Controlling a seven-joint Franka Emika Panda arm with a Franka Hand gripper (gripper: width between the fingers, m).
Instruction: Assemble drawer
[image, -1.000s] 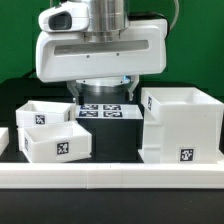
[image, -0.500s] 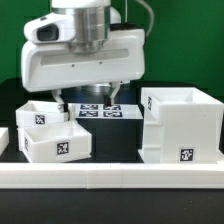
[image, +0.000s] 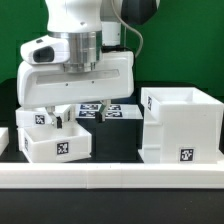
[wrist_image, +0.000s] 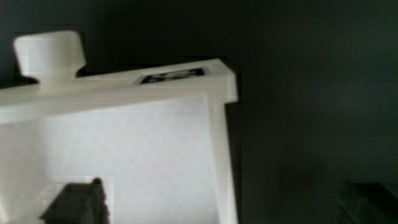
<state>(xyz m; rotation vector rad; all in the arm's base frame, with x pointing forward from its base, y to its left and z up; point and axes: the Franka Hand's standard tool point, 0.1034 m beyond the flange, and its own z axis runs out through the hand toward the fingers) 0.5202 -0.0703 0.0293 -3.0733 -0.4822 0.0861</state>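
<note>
Step in hand: reaching for a tray, grasp not yet made. Box shell (image: 180, 125) stands upright and hollow, with nothing in it that shows. Both trays sit apart from the box shell on the exterior view's left: front tray (image: 58, 146) nearer the rail (image: 110, 175), rear tray (image: 32, 116) just behind it and touching or nearly so. Marker board (image: 108, 112) lies flat behind the gap between the trays and the box shell.

Gripper (wrist_image: 224, 200) hangs low over the trays, well off the box shell. It is released, jaws spread wide and holding nothing. In the wrist view the fingertips (wrist_image: 75, 200) straddle a side wall of the knobbed tray (wrist_image: 125, 140), one over its floor and one outside it. The knob (wrist_image: 50, 52) and a tag (wrist_image: 173, 73) sit at the tray's far end. Which of the two trays this is cannot be told for sure.

Next move, as a judgement: lower further, pinch that wall squarely, lift, carry toward the box shell and line up with its opening. A one-wall grip may let the tray tilt.
</note>
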